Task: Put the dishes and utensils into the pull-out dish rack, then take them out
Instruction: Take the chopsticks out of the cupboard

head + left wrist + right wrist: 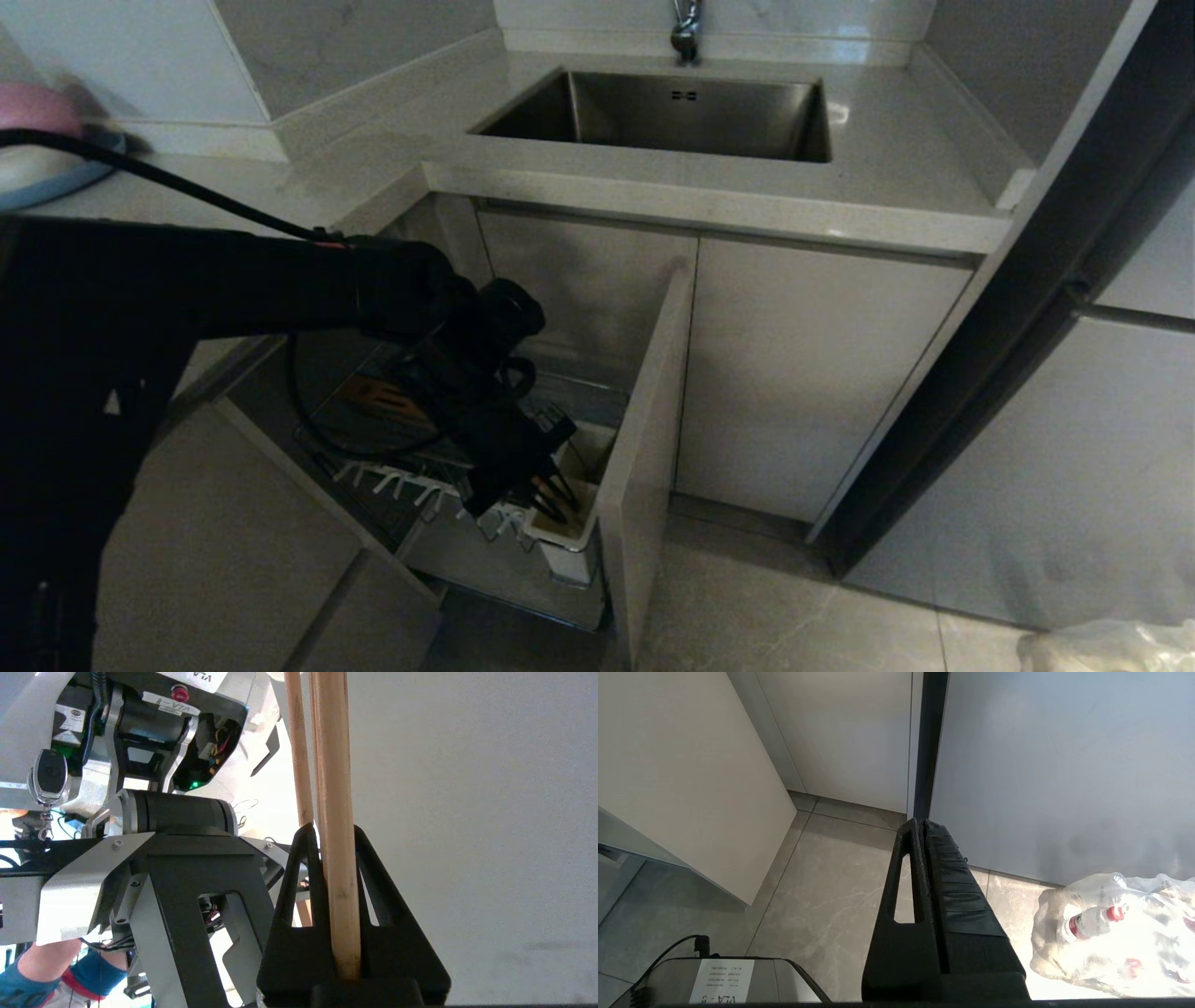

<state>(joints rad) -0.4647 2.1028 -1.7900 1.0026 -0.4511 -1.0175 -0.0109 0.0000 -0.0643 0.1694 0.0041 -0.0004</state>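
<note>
**Inspector A:** Left hand (546,499) lowered into the pull-out dish rack (411,485), over the white utensil cup (565,532) beside the beige front panel (644,439). Clamped on the pair of wooden chopsticks (338,858); sticks pinched between the pads, side by side, running straight out past the fingertips (306,833).

**Inspector B:** Handling?

**Inspector A:** Light, stiff, slender. Smooth wood, likely to slide or scissor apart if the pinch eases. Best held as now, both together, square across the shafts, away from the tips. Tips not visible in the head view; entry into the cup not confirmed.

**Inspector B:** Right hand?

**Inspector A:** Right hand (922,826) parked low over the floor tiles (822,891), closed, holding nothing. Plastic bag of bottles (1111,933) nearby, no concern.

**Inspector B:** Other items?

**Inspector A:** Plate, bowl and spoon not identified. Sink (681,117) on the surface above.
</note>
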